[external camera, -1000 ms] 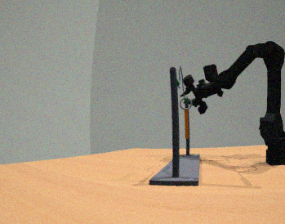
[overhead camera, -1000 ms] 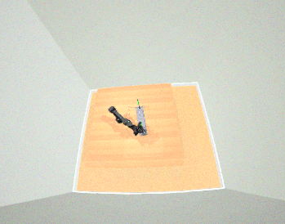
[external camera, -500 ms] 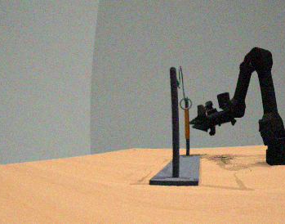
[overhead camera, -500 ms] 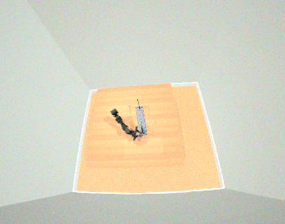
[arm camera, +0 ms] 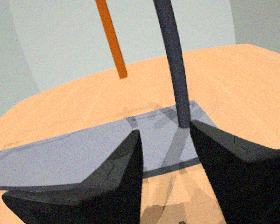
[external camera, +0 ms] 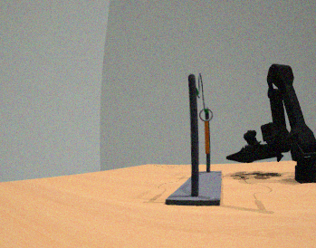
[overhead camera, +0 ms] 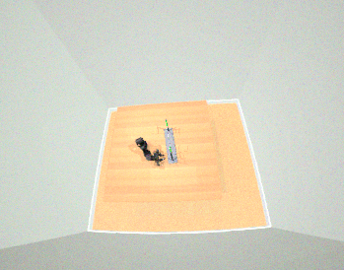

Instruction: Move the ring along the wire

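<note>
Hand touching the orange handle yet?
Apart. In the exterior view the hand sits low, right of the orange handle, with wall showing between them. Its fingers hold nothing.

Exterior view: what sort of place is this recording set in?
Probably a bare test bench: an orange-tan table top, plain grey walls, and only a wire-and-ring fixture on a grey base beside the arm.

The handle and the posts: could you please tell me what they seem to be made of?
The handle: matte orange, probably plastic or painted; no shine.
The posts: dark grey, smooth and dull, maybe painted metal or plastic; the look cannot settle which.
</note>
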`<state>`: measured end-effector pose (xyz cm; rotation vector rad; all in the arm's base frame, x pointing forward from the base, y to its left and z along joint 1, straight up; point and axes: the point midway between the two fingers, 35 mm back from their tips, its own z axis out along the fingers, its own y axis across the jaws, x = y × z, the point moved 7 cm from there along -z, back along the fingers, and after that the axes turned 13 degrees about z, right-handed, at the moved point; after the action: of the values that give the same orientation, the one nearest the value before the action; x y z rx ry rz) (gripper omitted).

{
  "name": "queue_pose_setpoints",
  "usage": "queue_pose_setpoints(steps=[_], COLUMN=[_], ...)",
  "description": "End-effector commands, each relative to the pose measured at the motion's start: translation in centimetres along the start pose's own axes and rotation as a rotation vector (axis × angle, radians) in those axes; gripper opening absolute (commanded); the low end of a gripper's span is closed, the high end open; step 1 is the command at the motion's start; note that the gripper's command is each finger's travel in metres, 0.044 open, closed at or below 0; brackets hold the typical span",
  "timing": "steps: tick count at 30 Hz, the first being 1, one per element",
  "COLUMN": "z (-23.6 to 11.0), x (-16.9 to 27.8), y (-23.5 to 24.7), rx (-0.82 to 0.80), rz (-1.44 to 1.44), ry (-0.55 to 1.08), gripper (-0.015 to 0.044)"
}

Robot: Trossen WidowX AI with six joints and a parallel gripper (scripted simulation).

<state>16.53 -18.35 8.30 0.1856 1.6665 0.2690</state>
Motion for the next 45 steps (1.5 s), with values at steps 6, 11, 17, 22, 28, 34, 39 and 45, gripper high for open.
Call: queue_pose_setpoints(steps=[6, 11, 17, 22, 28, 34, 39, 45], z=[-1.0, 0.6, 2.9, 3.4, 3.9, 4.8, 5.6, 6.5], x=[1.2, -0.4, -3.0, -3.6, -3.7, -3.8, -3.8, -3.9], y=[1.5, 1.8, 2.8, 3.2, 3.1, 3.1, 3.0, 3.0], rx=[-0.047, -0.046, -0.048, -0.048, -0.048, -0.048, -0.048, -0.048], rz=[-0.08, -0.083, -0.083, -0.082, -0.082, -0.083, -0.083, -0.083], ry=[-0.004, 0.001, -0.005, -0.009, -0.008, -0.008, -0.008, -0.008], gripper=[0.016, 0.016, 0.016, 0.016, 0.016, 0.016, 0.016, 0.016])
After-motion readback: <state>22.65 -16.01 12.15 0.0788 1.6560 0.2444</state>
